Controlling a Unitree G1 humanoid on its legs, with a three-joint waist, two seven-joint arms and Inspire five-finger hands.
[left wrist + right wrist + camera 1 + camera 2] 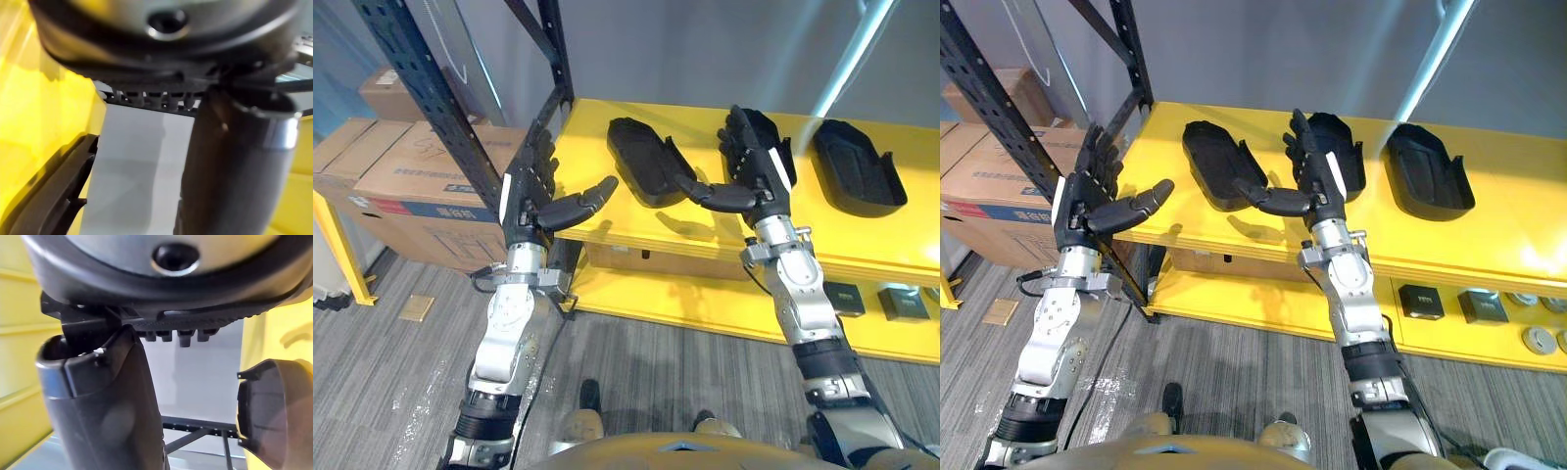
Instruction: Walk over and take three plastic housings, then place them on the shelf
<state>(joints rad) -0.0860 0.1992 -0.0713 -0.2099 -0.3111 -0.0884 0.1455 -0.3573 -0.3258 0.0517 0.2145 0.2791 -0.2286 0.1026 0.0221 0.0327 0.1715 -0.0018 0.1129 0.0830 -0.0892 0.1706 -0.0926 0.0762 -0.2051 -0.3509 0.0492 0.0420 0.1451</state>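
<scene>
right hand (756, 166), straight-fingered and empty, lies over the middle plastic housing (1353, 162), along its long axis; left hand (529, 191), open and empty, is well left of it

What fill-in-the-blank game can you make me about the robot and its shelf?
The shelf is painted ___. On it lie ___ black housings. The left hand and the right hand hold ___. The cardboard boxes stand on the robot's ___ side.
Missing words: yellow, three, nothing, left.
</scene>
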